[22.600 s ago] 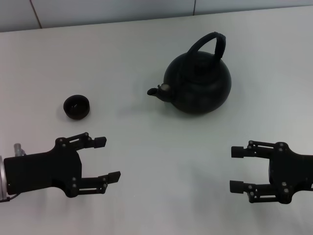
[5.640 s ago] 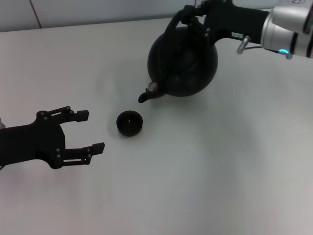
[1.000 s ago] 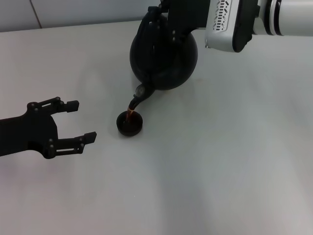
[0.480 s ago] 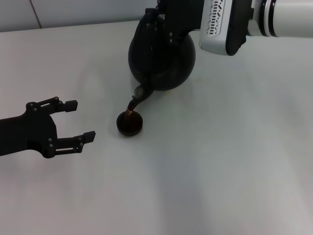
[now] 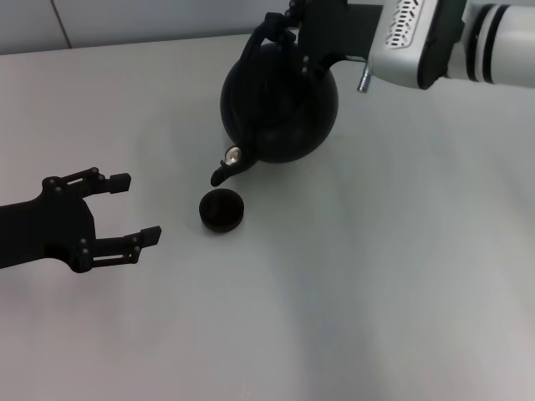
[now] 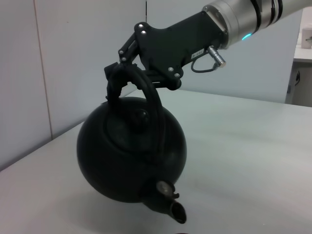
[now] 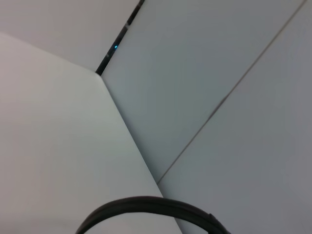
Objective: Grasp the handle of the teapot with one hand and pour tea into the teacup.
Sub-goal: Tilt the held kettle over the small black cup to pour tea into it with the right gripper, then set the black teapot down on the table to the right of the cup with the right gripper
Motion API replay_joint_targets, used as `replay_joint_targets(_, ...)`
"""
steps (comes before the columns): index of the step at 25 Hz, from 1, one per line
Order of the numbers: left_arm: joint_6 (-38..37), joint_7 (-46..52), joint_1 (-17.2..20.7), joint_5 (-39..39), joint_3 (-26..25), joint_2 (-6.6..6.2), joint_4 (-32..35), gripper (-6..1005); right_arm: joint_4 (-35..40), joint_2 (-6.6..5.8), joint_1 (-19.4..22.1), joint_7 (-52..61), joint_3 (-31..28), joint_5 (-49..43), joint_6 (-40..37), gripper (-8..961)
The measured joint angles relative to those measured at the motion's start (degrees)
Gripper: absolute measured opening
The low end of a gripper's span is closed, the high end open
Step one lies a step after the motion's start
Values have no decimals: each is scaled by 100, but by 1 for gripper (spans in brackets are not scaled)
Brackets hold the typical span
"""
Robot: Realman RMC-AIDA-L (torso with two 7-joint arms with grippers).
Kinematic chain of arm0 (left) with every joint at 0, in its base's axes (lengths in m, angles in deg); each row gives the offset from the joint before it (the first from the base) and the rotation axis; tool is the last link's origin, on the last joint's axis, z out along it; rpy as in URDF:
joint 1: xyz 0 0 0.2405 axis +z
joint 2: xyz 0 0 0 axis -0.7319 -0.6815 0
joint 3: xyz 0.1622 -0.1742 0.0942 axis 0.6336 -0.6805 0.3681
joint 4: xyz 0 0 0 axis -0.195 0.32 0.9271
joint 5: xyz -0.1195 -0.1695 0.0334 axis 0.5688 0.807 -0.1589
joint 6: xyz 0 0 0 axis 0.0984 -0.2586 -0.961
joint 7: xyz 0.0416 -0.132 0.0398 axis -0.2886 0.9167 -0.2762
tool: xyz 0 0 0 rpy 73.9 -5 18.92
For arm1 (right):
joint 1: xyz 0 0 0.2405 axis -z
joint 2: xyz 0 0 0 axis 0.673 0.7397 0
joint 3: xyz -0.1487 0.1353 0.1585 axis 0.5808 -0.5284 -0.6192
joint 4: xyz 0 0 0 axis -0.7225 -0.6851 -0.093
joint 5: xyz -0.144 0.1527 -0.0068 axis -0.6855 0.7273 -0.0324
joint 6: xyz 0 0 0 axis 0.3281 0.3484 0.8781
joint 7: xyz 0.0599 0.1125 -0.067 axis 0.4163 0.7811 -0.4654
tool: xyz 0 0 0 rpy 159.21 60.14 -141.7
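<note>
I observe a plain white worktop point(image 5: 376, 276), evenly lit. Behind it stands a pale panelled wall point(image 6: 73, 58) with thin dark vertical seams point(image 6: 43, 68).

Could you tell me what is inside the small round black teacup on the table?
The small round black teacup looks uniformly dark inside; no tea level is discernible. The round matte black teapot, held aloft by the right gripper, hangs beside it, not covering it.
</note>
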Motion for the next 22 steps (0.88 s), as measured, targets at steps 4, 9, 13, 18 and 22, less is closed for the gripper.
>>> replay_joint_targets(4,-3,0,-7,0,0,0,2,863,-2,4,127,4,-2,195,21,87)
replay_joint_targets(9,12,0,-21,0,0,0,4,863,-11,9,346,12,-41,697,36,87)
replay_joint_targets(13,14,0,-24,0,0,0,4,863,-55,9,497,171,-181,1001,47,87)
replay_joint_targets(18,8,0,-26,0,0,0,9,863,-190,7,621,412,-299,1063,53,87)
replay_joint_targets(22,14,0,-22,0,0,0,13,863,-289,6,722,450,-307,1204,51,86)
